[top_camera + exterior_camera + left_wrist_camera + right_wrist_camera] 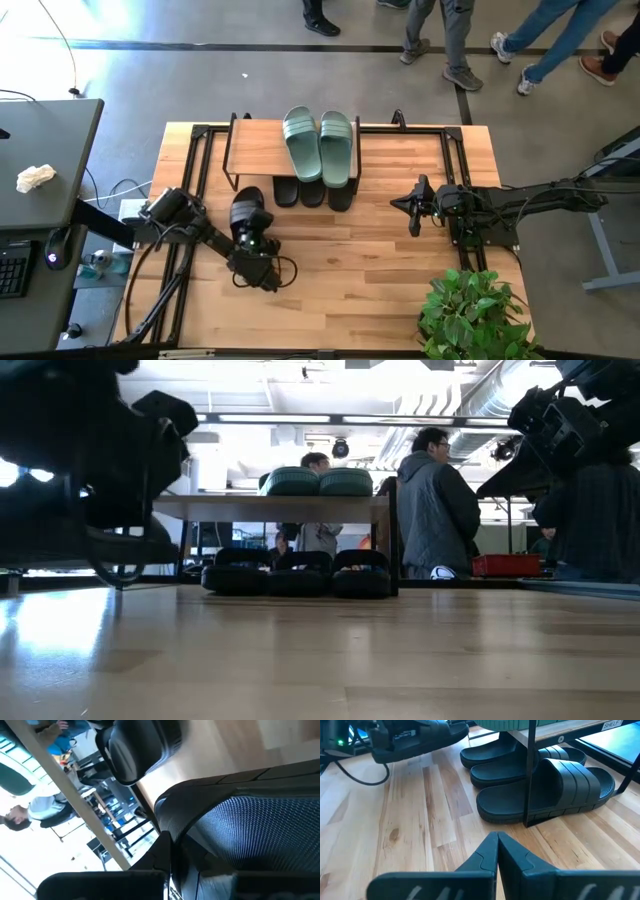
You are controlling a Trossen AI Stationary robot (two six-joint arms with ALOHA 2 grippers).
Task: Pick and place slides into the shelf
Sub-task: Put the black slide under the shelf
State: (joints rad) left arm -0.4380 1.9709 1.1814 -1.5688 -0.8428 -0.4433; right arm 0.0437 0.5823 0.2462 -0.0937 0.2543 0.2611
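The shelf stands at the table's far middle, a sage-green pair of slides flat on its plank top. Three black slides rest on their soles side by side on the table under it. My left gripper is shut on another black slide, a little near and left of the shelf. My right gripper waits shut to the right of the shelf, with nothing between its fingers. My left gripper pinches the black slide's sole rim between its two fingers, at the end nearest the arm. The fingers come from the near side, slanting slightly down. The slide reaches on toward the shelf and hangs clear of the table.
A potted plant stands at the near right corner. Black frame rails run along the table's sides. A grey desk stands to the left, and people walk beyond the far edge.
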